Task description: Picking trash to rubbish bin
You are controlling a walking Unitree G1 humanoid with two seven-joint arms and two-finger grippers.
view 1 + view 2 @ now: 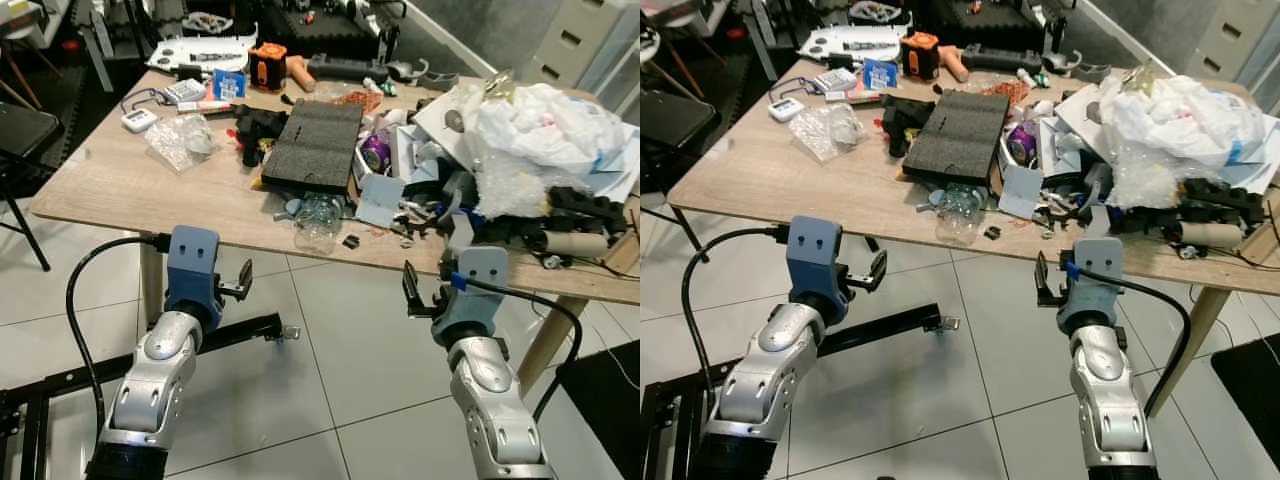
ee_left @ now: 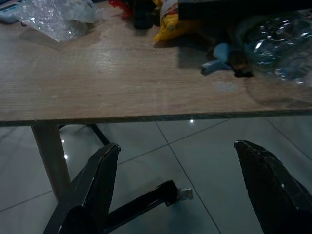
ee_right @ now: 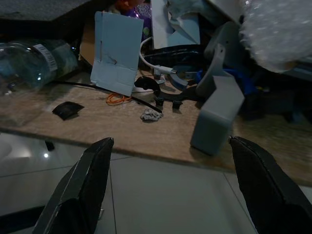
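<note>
So your trash is all up on the wooden table (image 1: 150,190), mostly piled on the right half: a crushed clear plastic bottle (image 1: 320,220) lies right at the near edge, just in front of a dark foam slab (image 1: 315,145), and a small folded blue-grey card (image 1: 379,200) stands just to the right of the bottle. Further right there's a big heap of white plastic bags (image 1: 540,125) with bubble wrap (image 1: 510,185) spilling down its near side, plus black bits and a cardboard tube (image 1: 575,243) near the edge. Over on the left half you've got a crumpled clear wrapper (image 1: 182,138) sitting by itself, with a small white gadget (image 1: 139,120) beyond it. Your left end effector (image 1: 240,282) hangs just above table height, out in front of the near edge by the table leg (image 1: 150,280), fingers spread wide and holding nothing; its wrist view looks along the tabletop toward the bottle. Your right end effector (image 1: 410,292) is also higher than the tabletop and just short of the edge, fingers wide apart and empty, with a grey plastic piece (image 3: 214,114) and the blue-grey card straight ahead of it. Underneath is white tiled floor (image 1: 330,380), with a black metal bar (image 1: 240,335) lying on it near your left arm.
</note>
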